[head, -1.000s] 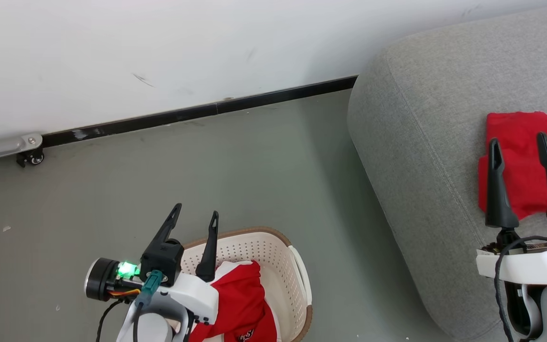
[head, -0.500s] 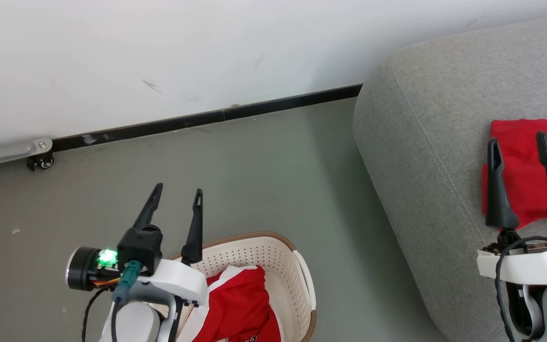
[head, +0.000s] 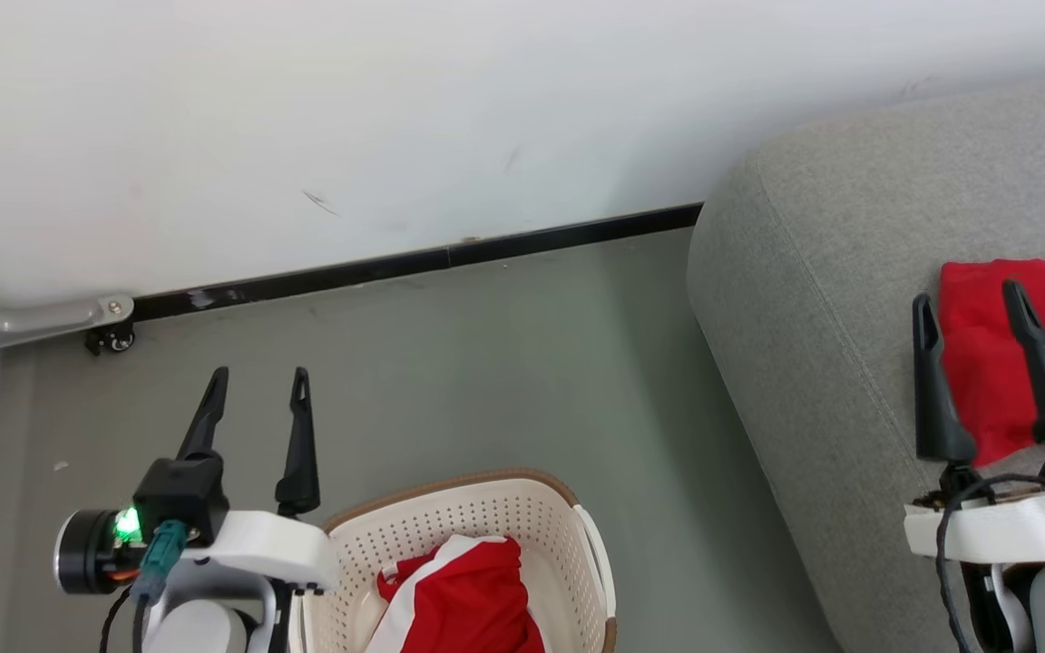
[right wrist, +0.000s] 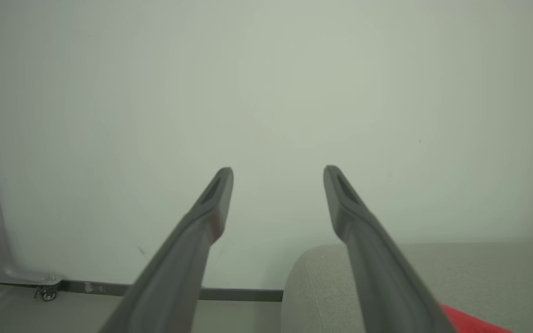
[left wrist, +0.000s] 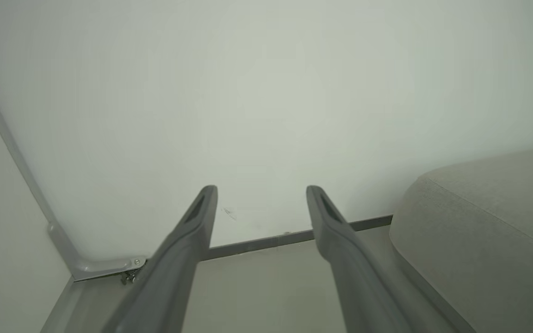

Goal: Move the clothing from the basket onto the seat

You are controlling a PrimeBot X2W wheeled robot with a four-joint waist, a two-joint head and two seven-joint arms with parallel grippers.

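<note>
Some red clothes (head: 473,603) lie in the basket (head: 450,479), close by. The left tool (head: 259,374) hangs just beside it, wide open, holding nothing. The right tool (head: 967,293) is wide open and empty above 1 red cloth (head: 985,381) on the sofa (head: 813,299).

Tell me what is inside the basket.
Red clothing with a white stripe lies bunched in the basket. Anything beneath it, and the basket's near part, is out of sight.

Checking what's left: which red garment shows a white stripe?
The basket garment, lying in the basket; the sofa garment on the sofa looks plain red.
</note>
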